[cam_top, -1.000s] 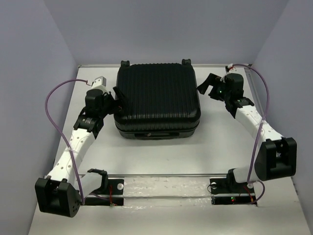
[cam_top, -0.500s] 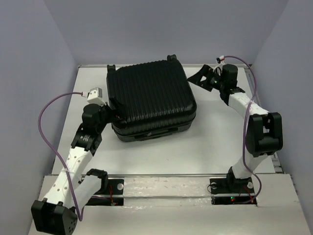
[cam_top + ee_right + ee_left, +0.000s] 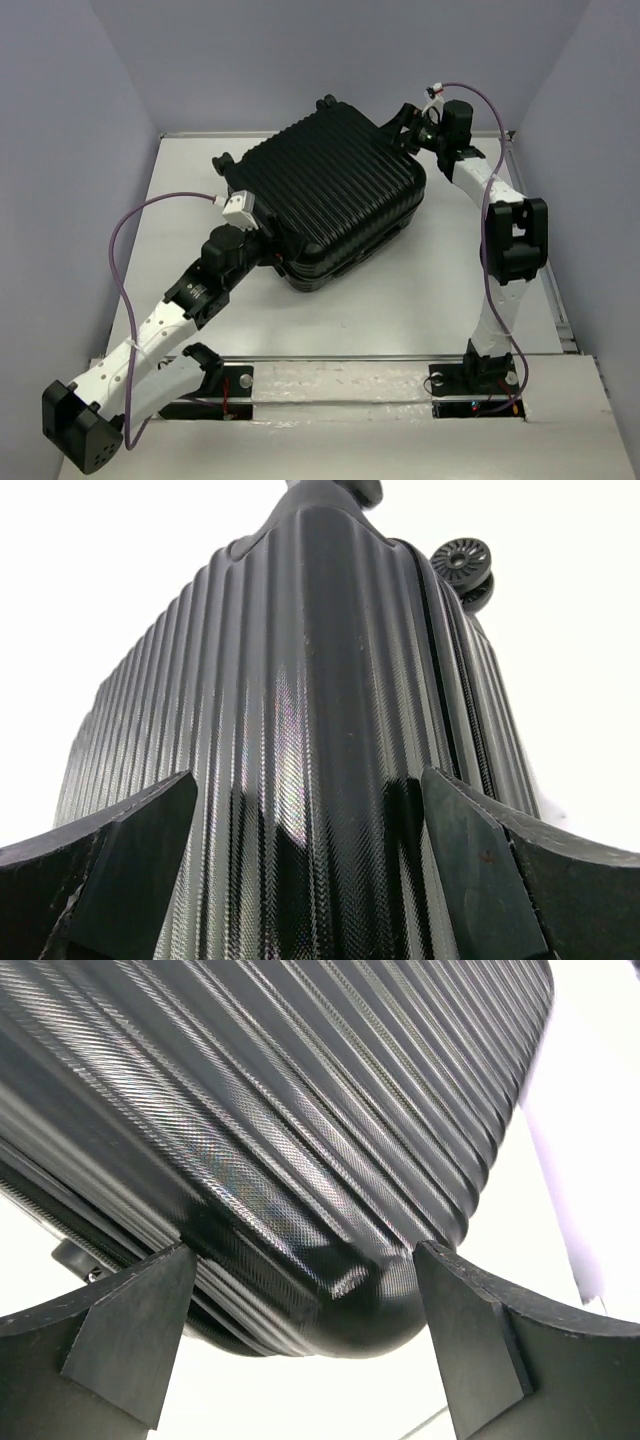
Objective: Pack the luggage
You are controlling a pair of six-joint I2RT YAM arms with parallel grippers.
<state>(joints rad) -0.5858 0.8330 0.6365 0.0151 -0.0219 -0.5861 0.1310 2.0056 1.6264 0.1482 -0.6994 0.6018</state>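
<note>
The luggage (image 3: 330, 190) is a big black ribbed hard-shell suitcase lying shut and flat on the white table, turned at a slant with its caster wheels (image 3: 222, 160) toward the far left. My left gripper (image 3: 268, 250) is open at its near left corner, and in the left wrist view that rounded corner of the luggage (image 3: 330, 1110) sits between the spread fingers of the left gripper (image 3: 303, 1260). My right gripper (image 3: 405, 128) is open at the far right corner. There the right gripper (image 3: 308, 775) straddles the shell of the luggage (image 3: 300, 660), and a wheel (image 3: 462, 560) shows beyond.
Pale walls close in the table (image 3: 450, 290) on the left, far and right sides. A metal rail (image 3: 340, 358) with the arm bases runs along the near edge. A purple cable (image 3: 125, 240) loops out from the left arm.
The suitcase has turned counter-clockwise. The left gripper slid toward the near side along its left edge; the right gripper moved farther away to the far right corner. Both stayed open.
</note>
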